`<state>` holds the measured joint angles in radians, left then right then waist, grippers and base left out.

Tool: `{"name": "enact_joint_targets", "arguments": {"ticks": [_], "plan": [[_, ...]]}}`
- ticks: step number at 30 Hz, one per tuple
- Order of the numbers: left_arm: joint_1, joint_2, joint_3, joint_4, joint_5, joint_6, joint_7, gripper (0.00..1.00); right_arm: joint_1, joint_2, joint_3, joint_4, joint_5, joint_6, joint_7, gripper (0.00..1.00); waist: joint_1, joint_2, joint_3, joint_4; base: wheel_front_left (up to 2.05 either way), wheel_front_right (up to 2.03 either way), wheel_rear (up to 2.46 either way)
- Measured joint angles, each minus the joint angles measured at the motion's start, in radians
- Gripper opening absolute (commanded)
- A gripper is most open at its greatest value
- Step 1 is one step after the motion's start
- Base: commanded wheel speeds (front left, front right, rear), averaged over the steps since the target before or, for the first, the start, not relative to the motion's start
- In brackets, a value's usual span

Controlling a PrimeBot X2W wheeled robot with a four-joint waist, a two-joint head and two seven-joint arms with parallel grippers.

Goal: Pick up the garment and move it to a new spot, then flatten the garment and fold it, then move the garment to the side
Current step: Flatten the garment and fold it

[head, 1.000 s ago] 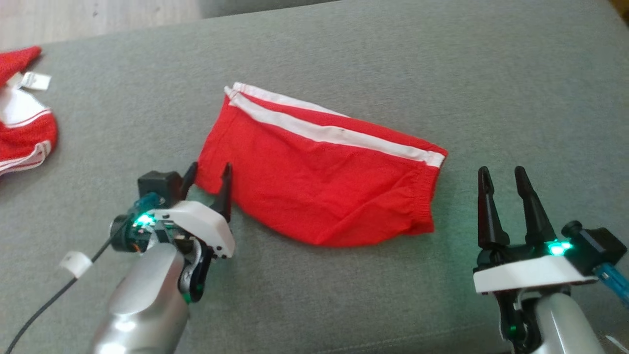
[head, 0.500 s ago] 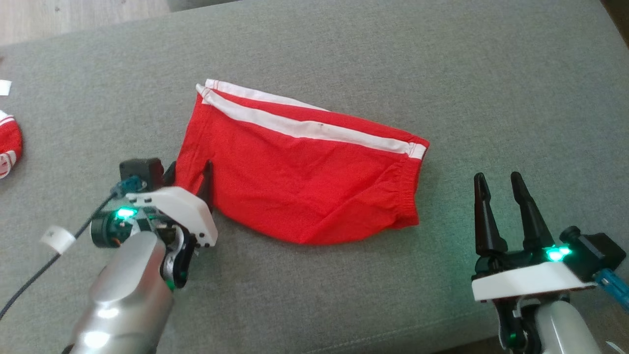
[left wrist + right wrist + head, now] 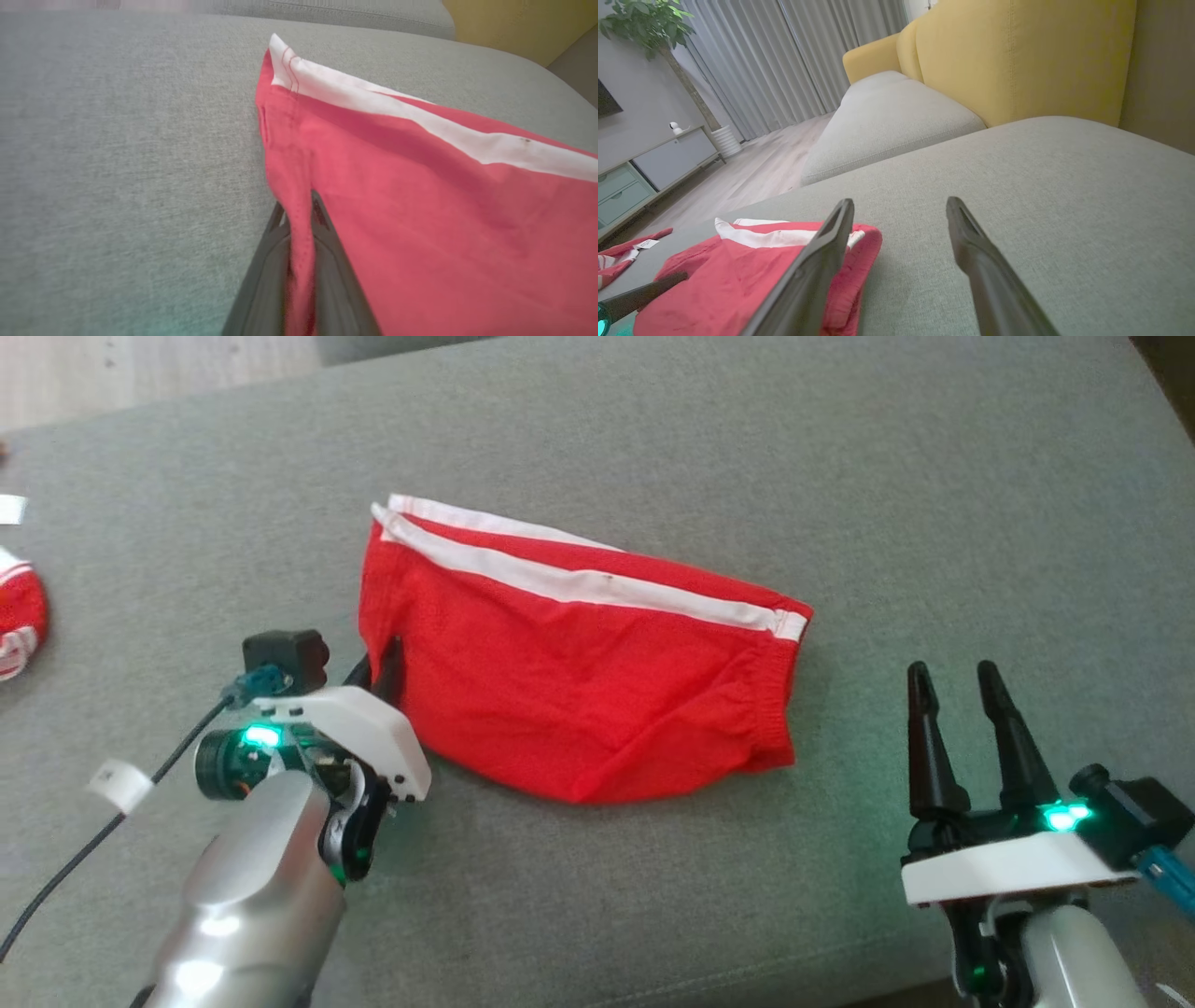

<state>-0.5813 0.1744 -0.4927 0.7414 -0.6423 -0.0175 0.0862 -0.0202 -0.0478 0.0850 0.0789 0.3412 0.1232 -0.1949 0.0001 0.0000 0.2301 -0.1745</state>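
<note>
The garment (image 3: 579, 653) is a pair of red shorts with white side stripes, lying folded on the grey sofa cushion (image 3: 653, 448). My left gripper (image 3: 381, 668) is shut on the garment's near left hem. In the left wrist view a ridge of red cloth (image 3: 299, 242) is pinched between the two dark fingers, and the garment (image 3: 420, 186) spreads to the right. My right gripper (image 3: 950, 679) stands open to the right of the garment, apart from it, and its wrist view has the garment (image 3: 738, 270) at the lower left.
Another red and white piece of clothing (image 3: 21, 616) lies at the cushion's far left edge. A yellow sofa back (image 3: 1017, 56) rises behind the cushion. Wooden floor (image 3: 140, 373) lies beyond the far left edge.
My left gripper slid onto the garment's left hem and shut on it, bunching the edge slightly. The head camera shifted right. The right gripper stays open and still.
</note>
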Motion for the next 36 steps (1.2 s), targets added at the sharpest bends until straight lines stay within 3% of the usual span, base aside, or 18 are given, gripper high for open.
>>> {"name": "enact_joint_targets", "arguments": {"ticks": [4,18,19,20,21,22,30,36], "plan": [[0.034,0.003,0.004,-0.021,-0.001,0.001,-0.026,0.00,0.000,0.000,-0.024,0.000,-0.013,0.000,0.002,1.00,0.0000,0.0000,-0.026,0.026,0.00,0.00,0.00],[0.323,0.003,0.022,-0.189,-0.063,0.065,-0.090,0.00,0.018,0.001,-0.078,-0.014,-0.043,0.000,0.046,1.00,-0.0002,0.0000,-0.100,0.158,0.00,0.00,0.00],[0.332,0.003,0.024,-0.199,-0.063,0.072,-0.098,0.04,0.018,0.001,-0.080,-0.016,-0.043,0.000,0.047,1.00,-0.0002,0.0000,-0.100,0.160,0.00,0.00,0.00],[0.337,0.002,0.026,-0.207,-0.067,0.073,-0.107,0.35,0.018,0.001,-0.082,-0.018,-0.043,0.000,0.047,1.00,-0.0001,0.0000,-0.099,0.161,0.00,0.00,0.00],[0.339,0.001,0.029,-0.217,-0.069,0.078,-0.119,0.96,0.018,0.001,-0.084,-0.019,-0.044,0.000,0.047,1.00,-0.0001,0.0000,-0.099,0.162,0.00,0.00,0.00],[0.339,0.001,0.032,-0.228,-0.069,0.080,-0.129,1.00,0.018,0.001,-0.084,-0.019,-0.044,0.000,0.051,1.00,-0.0001,0.0000,-0.099,0.162,0.00,0.00,0.00],[0.343,0.029,0.040,-0.319,-0.023,0.082,-0.259,1.00,0.016,0.001,-0.086,-0.025,-0.076,0.000,0.080,1.00,-0.0001,0.0000,-0.118,0.149,0.00,0.00,0.00],[0.422,0.076,0.065,-0.413,0.008,0.116,-0.308,1.00,0.020,0.001,-0.087,-0.032,-0.086,0.000,0.092,1.00,-0.0001,0.0000,-0.153,0.150,0.00,0.00,0.00]]}}
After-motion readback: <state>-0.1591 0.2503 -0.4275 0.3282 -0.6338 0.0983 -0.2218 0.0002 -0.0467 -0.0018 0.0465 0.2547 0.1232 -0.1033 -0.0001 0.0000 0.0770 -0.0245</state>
